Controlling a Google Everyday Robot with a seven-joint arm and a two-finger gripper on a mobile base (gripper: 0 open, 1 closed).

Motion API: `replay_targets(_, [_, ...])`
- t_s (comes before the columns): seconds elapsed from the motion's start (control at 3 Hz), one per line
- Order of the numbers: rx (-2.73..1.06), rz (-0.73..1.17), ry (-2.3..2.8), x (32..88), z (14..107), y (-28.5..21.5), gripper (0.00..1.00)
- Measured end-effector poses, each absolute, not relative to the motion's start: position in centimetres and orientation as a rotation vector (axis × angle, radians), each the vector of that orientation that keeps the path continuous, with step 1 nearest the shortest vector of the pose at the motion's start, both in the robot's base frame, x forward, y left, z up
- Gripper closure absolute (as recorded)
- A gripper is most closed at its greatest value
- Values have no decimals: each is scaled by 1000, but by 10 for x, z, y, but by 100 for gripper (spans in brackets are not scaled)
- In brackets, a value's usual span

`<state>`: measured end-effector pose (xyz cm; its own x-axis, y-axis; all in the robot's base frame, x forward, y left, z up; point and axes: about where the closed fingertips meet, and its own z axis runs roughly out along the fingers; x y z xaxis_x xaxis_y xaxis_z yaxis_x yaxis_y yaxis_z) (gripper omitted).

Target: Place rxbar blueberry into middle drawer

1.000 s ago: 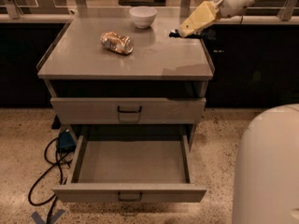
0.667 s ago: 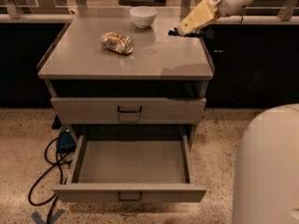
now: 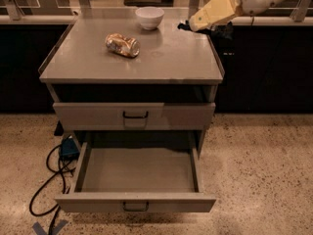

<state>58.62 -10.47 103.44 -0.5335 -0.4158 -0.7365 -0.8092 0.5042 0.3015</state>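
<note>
One drawer [image 3: 137, 173] open; end effector [image 3: 189, 27] over countertop [image 3: 161, 58].

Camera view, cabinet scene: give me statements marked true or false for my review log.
The middle drawer is pulled open. True.
The white bowl sits inside that drawer. False: it stands at the rear of the cabinet top.
The hand is above the top's rear right corner. True.
The shiny packet lies on the floor. False: it lies on the cabinet top, nearer the front than the bowl.
</note>
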Motion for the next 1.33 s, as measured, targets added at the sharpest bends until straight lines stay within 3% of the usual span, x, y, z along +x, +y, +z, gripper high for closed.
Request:
replay_targets(0.33, [-955,994,2104,494,1074,-89,100])
replay_targets(1.33, [-978,1038,2137,466,1053,-71,100])
